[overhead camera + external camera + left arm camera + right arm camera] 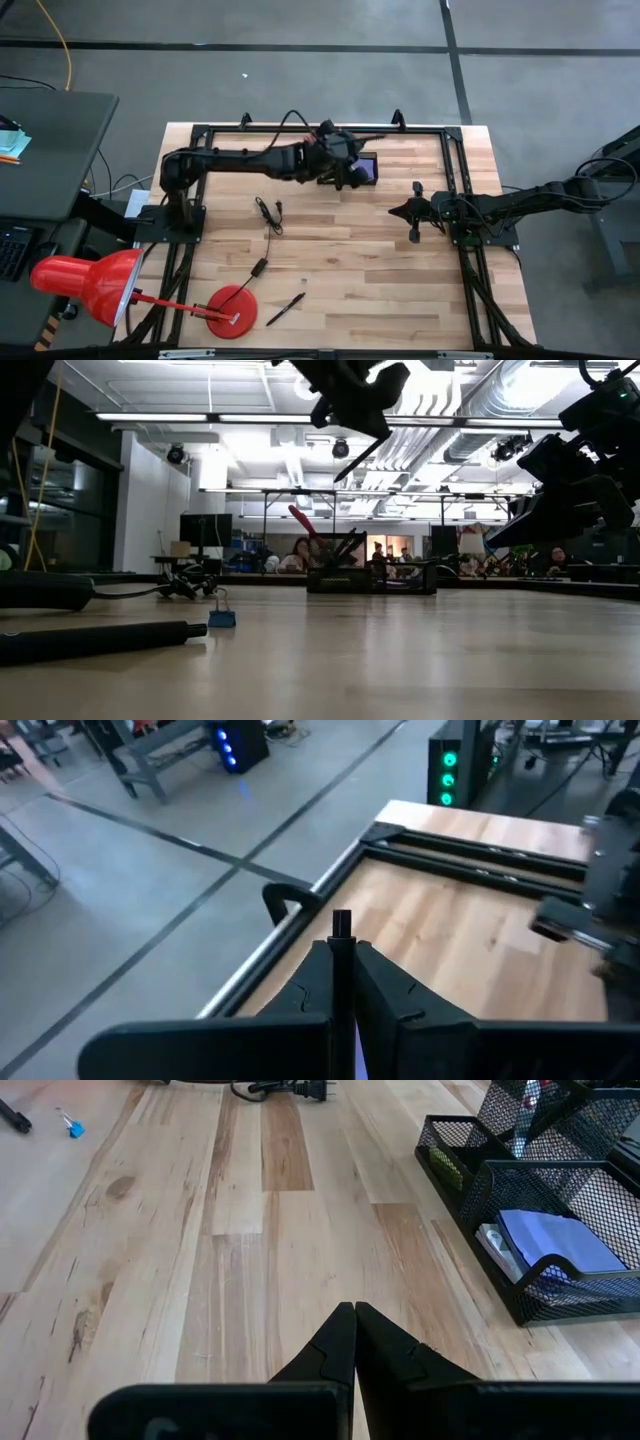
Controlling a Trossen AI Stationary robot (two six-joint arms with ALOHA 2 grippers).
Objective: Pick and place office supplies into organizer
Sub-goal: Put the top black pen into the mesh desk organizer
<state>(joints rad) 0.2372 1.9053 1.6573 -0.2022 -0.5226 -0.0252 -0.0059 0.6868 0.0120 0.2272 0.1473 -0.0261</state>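
Mostly hidden under the left arm's wrist in the high view: organizer [366, 170] at the table's far edge. Cut off by the right wrist picture's edge: its cup section.

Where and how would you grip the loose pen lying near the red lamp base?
Mid-barrel on the loose pen, from straight above, fingers across its diagonal line. It lies flat on the table, slim and straight, with bare wood on both sides.

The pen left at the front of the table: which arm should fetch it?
Left, probably, once its tool is empty: the pen lies on its side. The right tool is shut on nothing and free; the left tool grips a pen over the organizer.
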